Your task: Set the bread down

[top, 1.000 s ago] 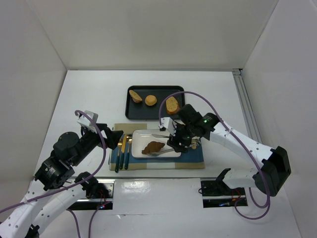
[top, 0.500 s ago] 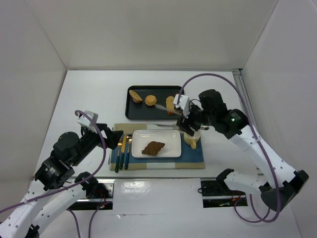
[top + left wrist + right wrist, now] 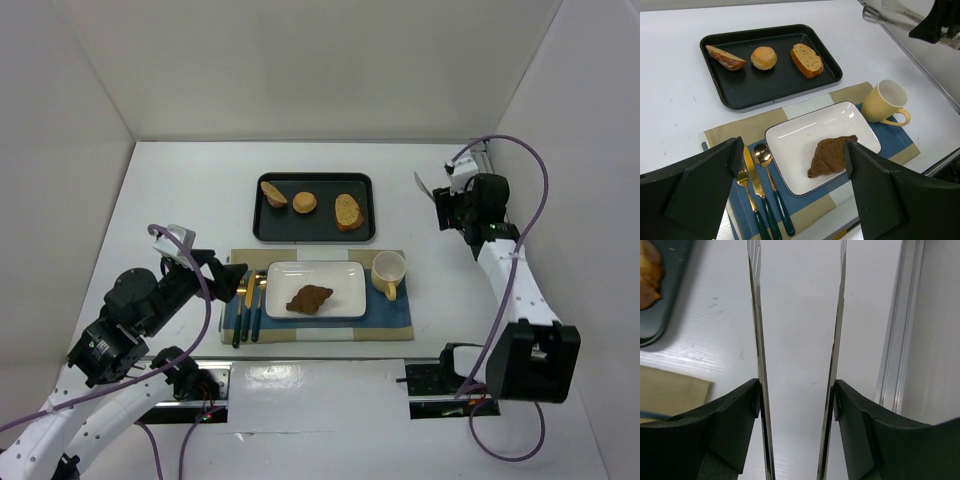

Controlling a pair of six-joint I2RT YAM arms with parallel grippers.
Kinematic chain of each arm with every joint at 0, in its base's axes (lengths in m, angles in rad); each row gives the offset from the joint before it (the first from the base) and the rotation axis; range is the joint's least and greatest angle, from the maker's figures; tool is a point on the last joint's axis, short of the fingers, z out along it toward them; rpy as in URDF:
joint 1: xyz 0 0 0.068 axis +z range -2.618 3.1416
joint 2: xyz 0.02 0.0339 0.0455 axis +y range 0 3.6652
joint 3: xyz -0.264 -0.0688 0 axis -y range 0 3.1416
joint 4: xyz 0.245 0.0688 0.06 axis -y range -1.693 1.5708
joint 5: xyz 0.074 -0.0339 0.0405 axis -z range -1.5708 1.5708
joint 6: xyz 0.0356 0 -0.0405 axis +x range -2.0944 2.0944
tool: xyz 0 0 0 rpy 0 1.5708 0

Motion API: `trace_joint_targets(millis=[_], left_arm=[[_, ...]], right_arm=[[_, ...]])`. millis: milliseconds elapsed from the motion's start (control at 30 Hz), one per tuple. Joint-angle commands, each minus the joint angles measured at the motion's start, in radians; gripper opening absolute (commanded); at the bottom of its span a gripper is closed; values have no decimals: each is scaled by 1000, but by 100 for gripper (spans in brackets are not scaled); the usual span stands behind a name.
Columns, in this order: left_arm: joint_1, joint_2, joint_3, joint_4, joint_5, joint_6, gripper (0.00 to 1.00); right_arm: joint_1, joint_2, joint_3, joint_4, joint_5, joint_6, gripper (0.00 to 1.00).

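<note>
The bread [image 3: 310,297], a dark brown croissant, lies on the white rectangular plate [image 3: 290,272] on the placemat; the left wrist view shows it too [image 3: 832,155]. My right gripper [image 3: 452,203] is far off at the right side of the table, shut on metal tongs [image 3: 756,315] whose arms stand spread and empty. In the right wrist view the gripper [image 3: 796,405] hangs over bare white table. My left gripper [image 3: 226,278] is open and empty, raised near the plate's left side, its fingers [image 3: 705,190] framing the plate [image 3: 790,131].
A black tray [image 3: 262,228] behind the plate holds a toast slice [image 3: 347,211], a round bun [image 3: 304,202] and a crusty piece [image 3: 273,193]. A yellow cup [image 3: 388,270] stands right of the plate. Gold cutlery [image 3: 250,300] lies to its left. A metal rail [image 3: 497,210] runs along the right edge.
My right arm left the bread on the plate, lifted the tongs away and swung to the far right of the table. The left arm has barely moved.
</note>
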Motion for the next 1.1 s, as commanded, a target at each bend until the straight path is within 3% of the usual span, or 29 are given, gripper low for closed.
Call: trace_joint_targets(millis=[0, 233, 367, 467, 500, 633, 800, 867, 1067], left_arm=[[5, -24, -2, 32, -7, -6, 100], [5, -33, -2, 32, 2, -6, 100], [5, -33, -2, 32, 2, -6, 100], [5, -33, -2, 32, 2, -6, 100], [5, -33, -2, 32, 2, -6, 100], [5, -33, -2, 32, 2, -6, 100], [5, -33, -2, 32, 2, -6, 100], [5, -33, -2, 32, 2, -6, 100], [5, -2, -2, 32, 25, -6, 100]], right_arm=[[-37, 82, -29, 172, 38, 57, 68], [-68, 277, -29, 145, 95, 66, 71], [-93, 402, 17, 36, 64, 57, 75], [-103, 442, 28, -2, 50, 45, 80], [-103, 453, 28, -15, 40, 35, 87], [-116, 453, 14, -27, -2, 26, 89], [-171, 348, 14, -71, -112, -10, 92], [-171, 260, 3, -119, -135, -11, 100], [-151, -2, -8, -79, -206, 43, 100]])
